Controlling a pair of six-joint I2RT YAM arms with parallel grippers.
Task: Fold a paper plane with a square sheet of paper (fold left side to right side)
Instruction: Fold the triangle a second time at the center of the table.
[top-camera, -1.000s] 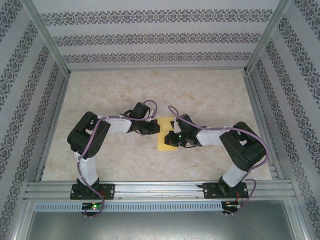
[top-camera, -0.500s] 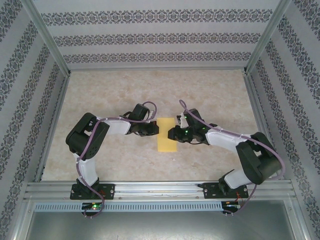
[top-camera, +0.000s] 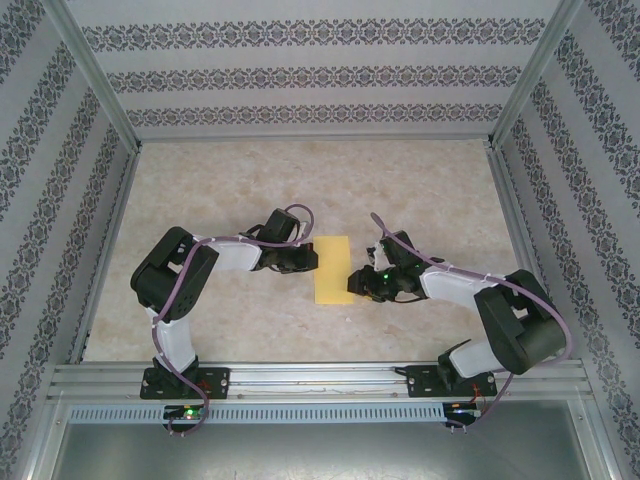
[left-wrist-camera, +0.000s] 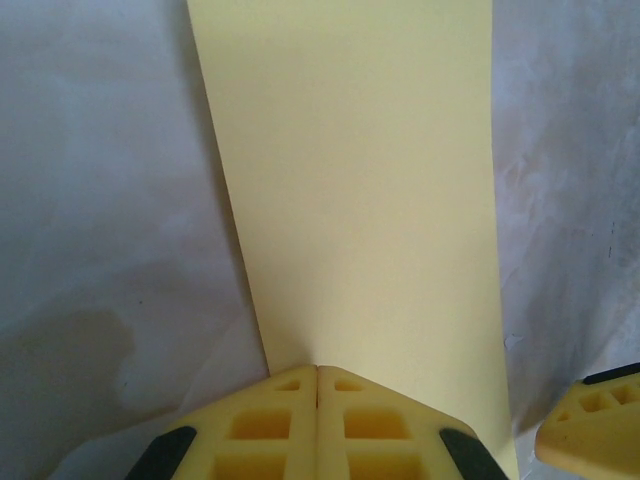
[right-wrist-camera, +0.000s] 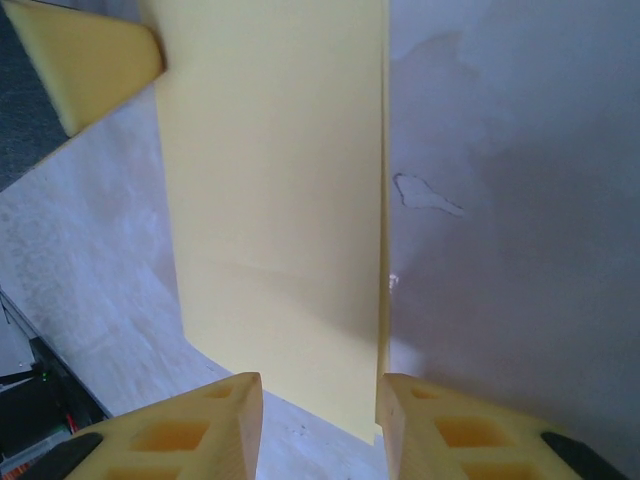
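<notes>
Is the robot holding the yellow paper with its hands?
No, nothing looks held. The left gripper is shut, tips at the edge of the yellow paper; the right gripper stands open.

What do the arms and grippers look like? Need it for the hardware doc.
The left arm and right arm match: white link shells, black joint housings, a purple cable looping along each. A green light glows at the right wrist. The left gripper and right gripper have yellow fingers with recessed cells, black behind.
</notes>
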